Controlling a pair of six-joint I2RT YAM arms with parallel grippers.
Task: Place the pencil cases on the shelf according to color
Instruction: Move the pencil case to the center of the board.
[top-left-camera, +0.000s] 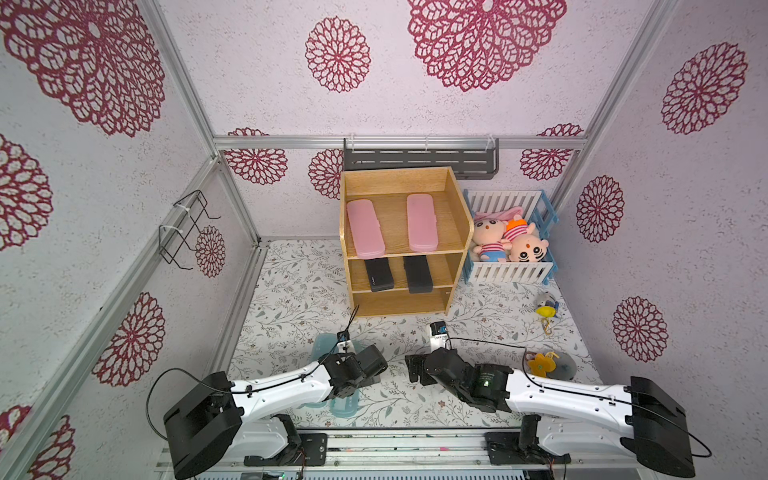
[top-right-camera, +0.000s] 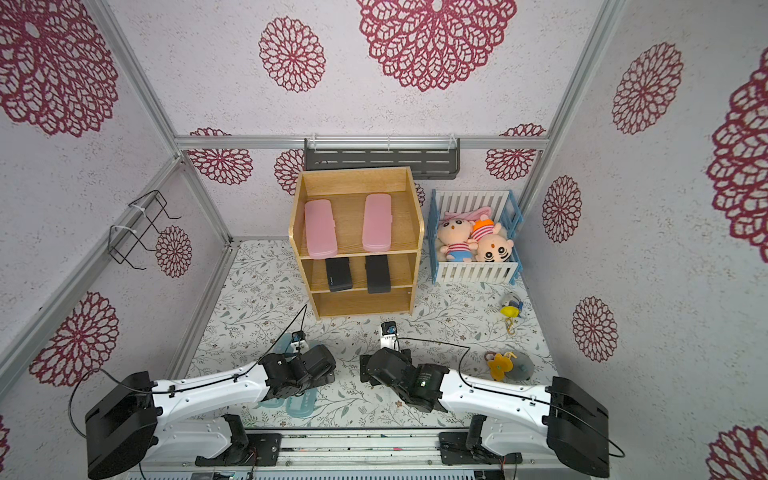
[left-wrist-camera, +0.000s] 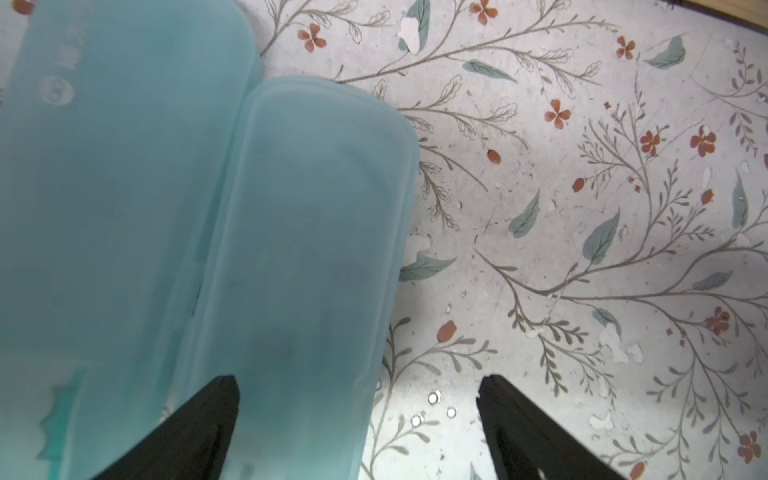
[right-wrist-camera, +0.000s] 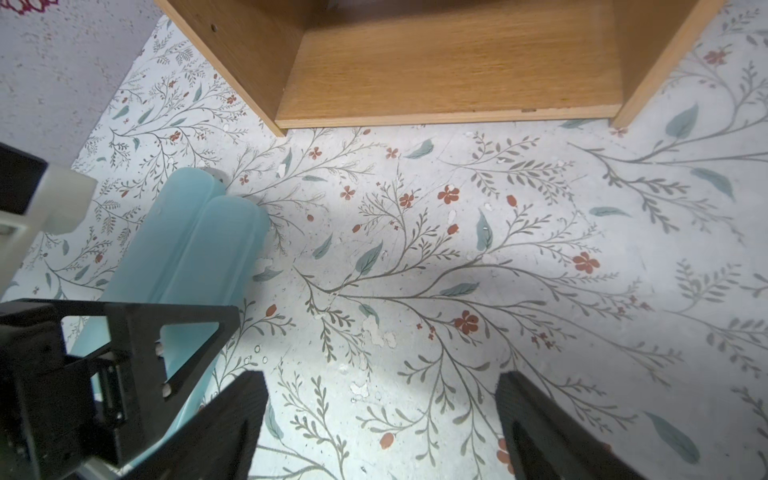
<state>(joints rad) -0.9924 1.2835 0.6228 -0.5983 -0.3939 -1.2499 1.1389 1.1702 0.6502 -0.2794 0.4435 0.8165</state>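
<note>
Two blue pencil cases (left-wrist-camera: 307, 232) before shelf (top-left-camera: 457, 208), mostly hidden under left arm (top-left-camera: 282, 384) from above. Shelf: two pink cases (top-left-camera: 365, 229) top tier, two black cases (top-left-camera: 379, 276) middle, rear ends hidden. Left gripper (left-wrist-camera: 357, 380), right gripper (right-wrist-camera: 379, 376) spread, empty.

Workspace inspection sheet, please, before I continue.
Surface: floral table cover, chipped in spots.
Job's things: pink cases on shelf top tier, black cases on middle, bottom tier bare; blue cases on the cover.
Clutter: crib of plush toys, yellow toy, orange flower toy.
Grippers: left gripper open over a blue case; right gripper open, empty.
Cables: black cable looping off each arm.
Surroundings: grey wall rack, wire holder.
</note>
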